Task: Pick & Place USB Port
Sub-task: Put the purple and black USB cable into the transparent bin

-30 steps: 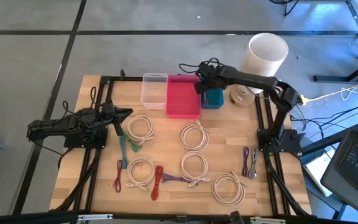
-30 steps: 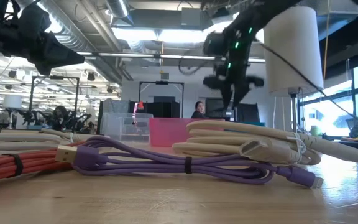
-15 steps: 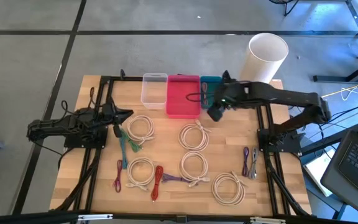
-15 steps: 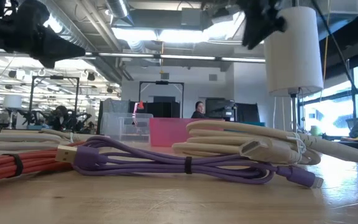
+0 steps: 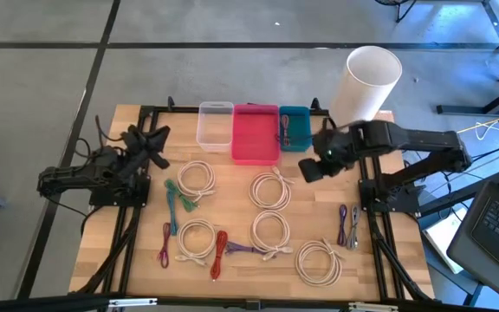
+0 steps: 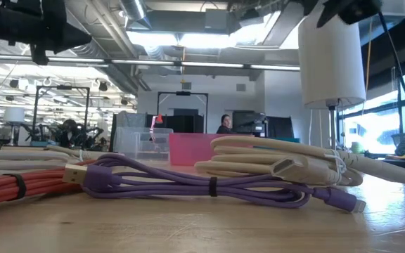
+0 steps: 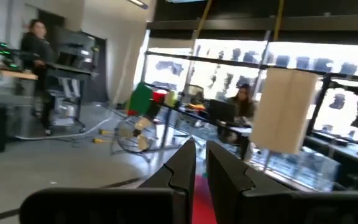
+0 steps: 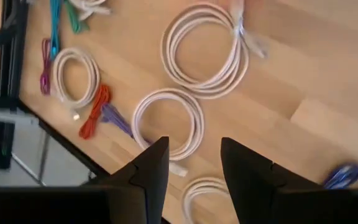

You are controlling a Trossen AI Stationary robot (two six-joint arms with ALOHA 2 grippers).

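Between placements, by the look of it. Right pincer (image 5: 308, 168) parted and empty, hovering over the counter (image 5: 379, 277) just near of the teal bin (image 5: 294, 128), facing down on the coiled white cables (image 8: 207, 51). A dark cable (image 5: 285, 132) already lying in that teal bin, beside the pink bin (image 5: 255, 133) and clear bin (image 5: 215, 124). Left pincer (image 5: 150, 143) waiting at the left edge, raised, fingers nearly closed on nothing. Next, probably: reach down to another bundle, such as the purple cable (image 5: 346, 224) at the right, close on it, carry it to a bin.
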